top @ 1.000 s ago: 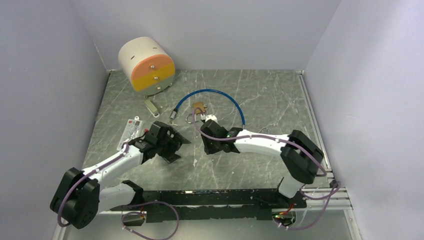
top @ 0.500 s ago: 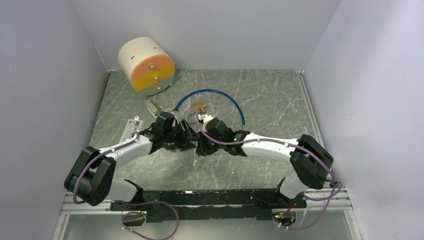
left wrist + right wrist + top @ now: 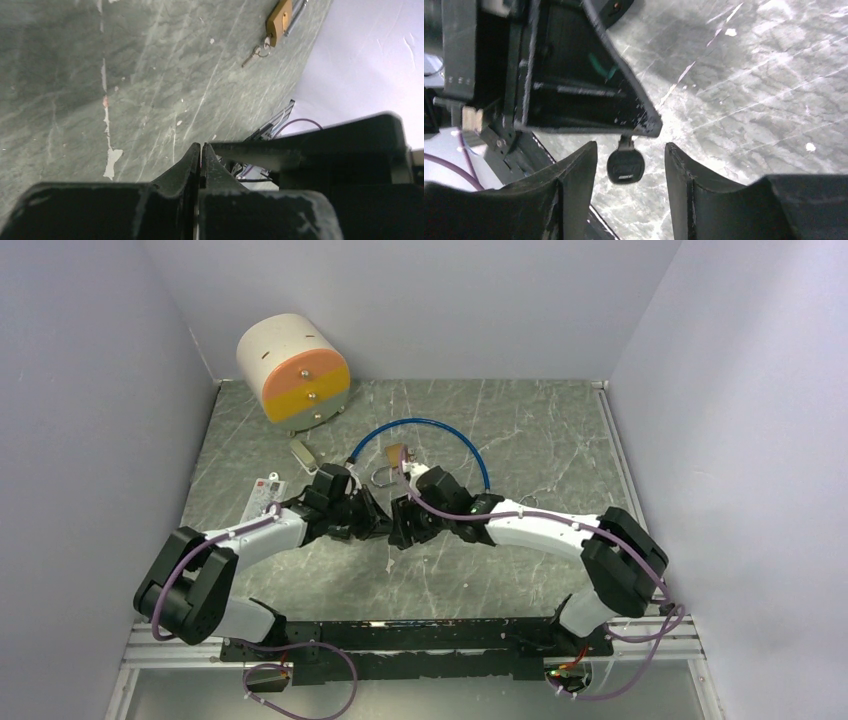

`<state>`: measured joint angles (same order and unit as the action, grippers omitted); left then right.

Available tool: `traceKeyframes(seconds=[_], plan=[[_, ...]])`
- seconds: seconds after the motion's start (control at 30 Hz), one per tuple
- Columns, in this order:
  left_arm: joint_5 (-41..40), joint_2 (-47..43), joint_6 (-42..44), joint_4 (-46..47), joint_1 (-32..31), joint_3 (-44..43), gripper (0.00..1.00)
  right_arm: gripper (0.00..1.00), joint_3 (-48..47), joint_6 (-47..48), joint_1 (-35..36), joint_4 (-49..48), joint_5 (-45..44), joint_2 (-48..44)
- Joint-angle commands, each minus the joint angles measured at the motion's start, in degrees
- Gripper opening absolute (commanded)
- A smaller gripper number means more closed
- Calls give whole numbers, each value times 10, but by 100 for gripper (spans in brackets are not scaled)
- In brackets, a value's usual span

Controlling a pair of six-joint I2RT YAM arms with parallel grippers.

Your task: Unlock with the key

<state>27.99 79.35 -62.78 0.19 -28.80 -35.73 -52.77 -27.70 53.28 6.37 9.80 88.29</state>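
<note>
Starts at the left gripper (image 3: 201, 156): clamped shut on the key (image 3: 625, 166), pinching the blade, with only the black head out past the fingertips. Moves next to the right gripper (image 3: 630, 149): spread wide, straddling that head with one finger at 9 o'clock and the other at 3 o'clock, touching on neither side. Seen from the right wrist, runs 12 to 6 along the key's long axis, head at the 6 end. Reads as a handover in the air above the table (image 3: 540, 440); calls for closing the right on the head first, then loosening the left. Further out in the top view: at about 12 o'clock from the meeting fingertips and near them, the brass padlock (image 3: 398, 454) with small keys (image 3: 255, 51) of its own; at about 11 o'clock, the metal end (image 3: 349, 468) of the blue cable (image 3: 440, 428). About equally near for both arms. Cannot tell for sure whether meant for the padlock or the cable; more likely the cable, given the padlock's own keys.
</note>
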Motion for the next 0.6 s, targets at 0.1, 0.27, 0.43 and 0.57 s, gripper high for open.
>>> traceKeyframes(seconds=[0.1,0.27,0.43,0.57], plan=[[55,-32,27,55,2,-41,2,78,29,-60,-55,-125,88,-97],[88,-59,7,121,12,-54,3,80,117,-165,-135,-296,193,-174],[102,-79,-13,175,16,-78,3,80,153,-233,-166,-391,243,-196],[116,-86,-40,220,17,-95,3,74,153,-284,-174,-425,235,-197]])
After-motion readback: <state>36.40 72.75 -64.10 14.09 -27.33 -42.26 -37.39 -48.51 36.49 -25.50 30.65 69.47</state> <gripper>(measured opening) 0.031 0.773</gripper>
